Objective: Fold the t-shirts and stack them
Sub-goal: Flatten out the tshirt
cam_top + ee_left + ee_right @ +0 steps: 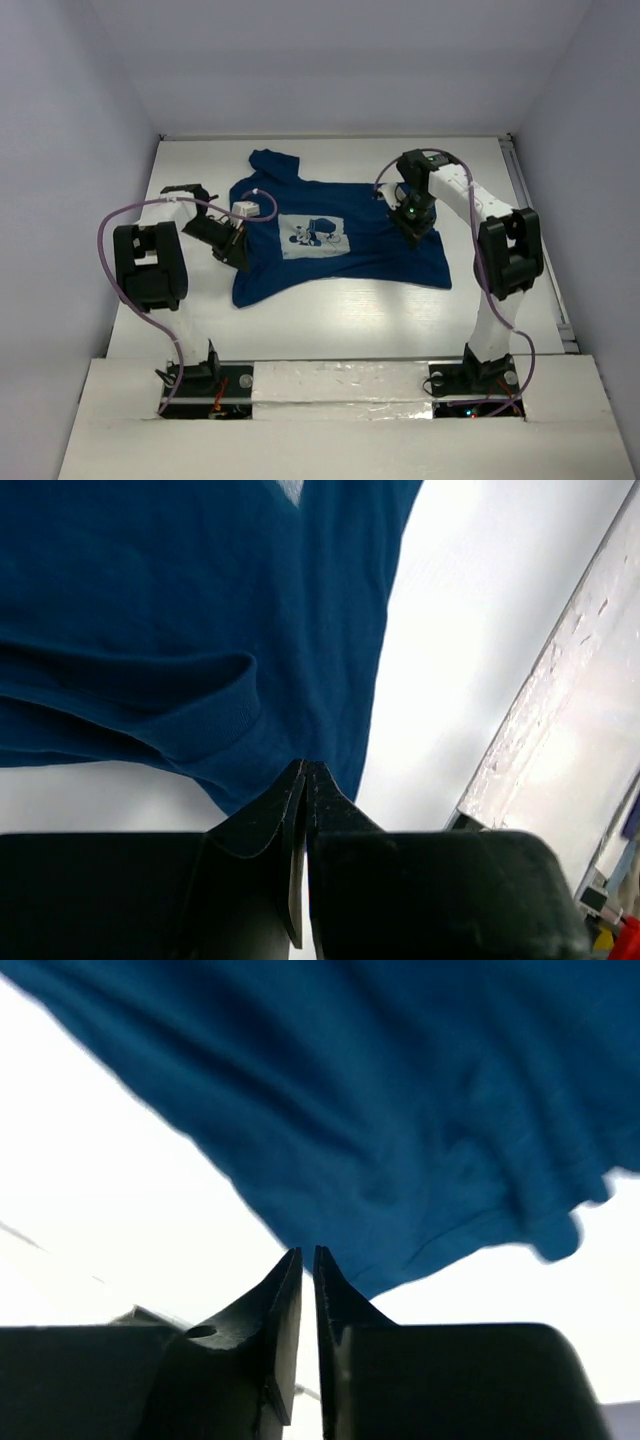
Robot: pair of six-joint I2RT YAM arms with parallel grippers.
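The t-shirt (pixel 385 255) lies spread chest side up across the middle of the tabletop (pixel 330 325), nearer the far edge than the near one, with one sleeve reaching toward the far edge. It looks light and limp, cloth that will sag and drag rather than keep a shape, so I would pinch it at a hem or sleeve seam, at two points well apart. The left gripper (pixel 305 770) is clenched with its tips at the shirt's left edge, though I cannot tell whether cloth is caught; the right gripper (pixel 308 1255) sits at the right edge, jaws parted a crack with nothing between them.
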